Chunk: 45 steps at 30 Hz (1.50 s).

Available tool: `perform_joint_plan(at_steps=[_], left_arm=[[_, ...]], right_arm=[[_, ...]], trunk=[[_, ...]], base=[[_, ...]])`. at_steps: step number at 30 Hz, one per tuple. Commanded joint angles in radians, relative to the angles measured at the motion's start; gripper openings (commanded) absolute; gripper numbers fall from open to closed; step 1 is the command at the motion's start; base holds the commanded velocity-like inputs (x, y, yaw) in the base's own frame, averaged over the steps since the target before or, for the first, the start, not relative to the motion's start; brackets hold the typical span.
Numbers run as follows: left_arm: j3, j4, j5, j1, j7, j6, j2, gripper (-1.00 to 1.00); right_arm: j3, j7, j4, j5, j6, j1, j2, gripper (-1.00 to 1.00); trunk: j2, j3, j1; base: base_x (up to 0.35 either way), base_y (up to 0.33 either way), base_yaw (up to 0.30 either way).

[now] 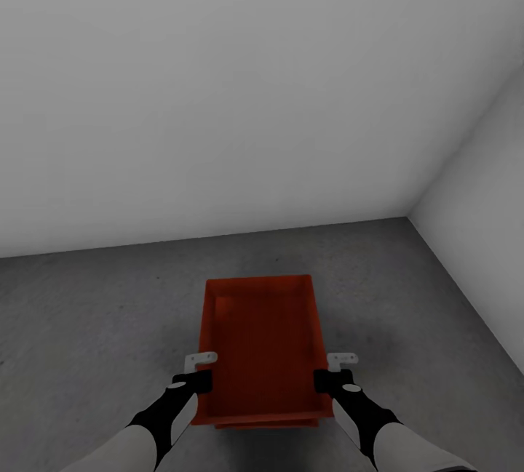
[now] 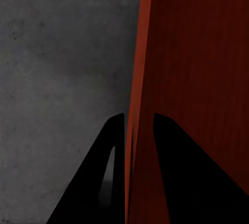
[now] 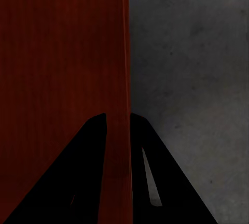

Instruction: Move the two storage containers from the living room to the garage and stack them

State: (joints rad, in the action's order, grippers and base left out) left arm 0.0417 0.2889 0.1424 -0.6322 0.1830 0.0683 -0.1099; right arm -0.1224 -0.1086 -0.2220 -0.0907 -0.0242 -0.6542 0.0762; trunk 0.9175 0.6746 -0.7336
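Walls [image 1: 218,94], plain white, meeting in a corner far right in the head view, joined below by dark grey, mottled concrete-like floor [image 1: 87,326]. Above that floor, low in the middle of the head view, an orange-red rectangular storage container [image 1: 263,345], lidless, low straight walls, finely ribbed inside. Long axis running straight away from the robot toward the facing wall, short near wall between the two arms, open side up. Under the near edge, a second orange-red rim [image 1: 262,424] peeking out, just below the first; cannot tell whether a second bin or part of the same one. No other objects on the floor around the bin; nothing between it and the walls.

Left end effector [image 1: 198,377], black-fingered with a pale bracket, at the container's left long wall near the close corner; in the left wrist view [image 2: 139,123], one finger outside the wall and one inside, pinching the thin wall. Right end effector [image 1: 331,379] at the right long wall, likewise [image 3: 118,117] closed on the wall edge, fingers either side.
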Motion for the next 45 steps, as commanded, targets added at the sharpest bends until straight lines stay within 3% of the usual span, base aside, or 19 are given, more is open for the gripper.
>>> perform_joint_plan(at_steps=[1,45], left_arm=[[-0.010,0.006,-0.011,0.000,0.026,0.006,0.035,-1.00],[-0.010,0.006,-0.010,0.000,0.027,0.007,0.033,-1.00]], right_arm=[[0.021,-0.013,0.003,-0.007,-0.003,-0.001,-0.001,-1.00],[0.021,-0.013,0.003,-0.007,-0.006,-0.001,-0.001,-1.00]], trunk=[[0.001,0.001,0.000],[0.001,0.001,0.000]], base=[[0.000,0.000,0.000],[0.000,0.000,-0.032]])
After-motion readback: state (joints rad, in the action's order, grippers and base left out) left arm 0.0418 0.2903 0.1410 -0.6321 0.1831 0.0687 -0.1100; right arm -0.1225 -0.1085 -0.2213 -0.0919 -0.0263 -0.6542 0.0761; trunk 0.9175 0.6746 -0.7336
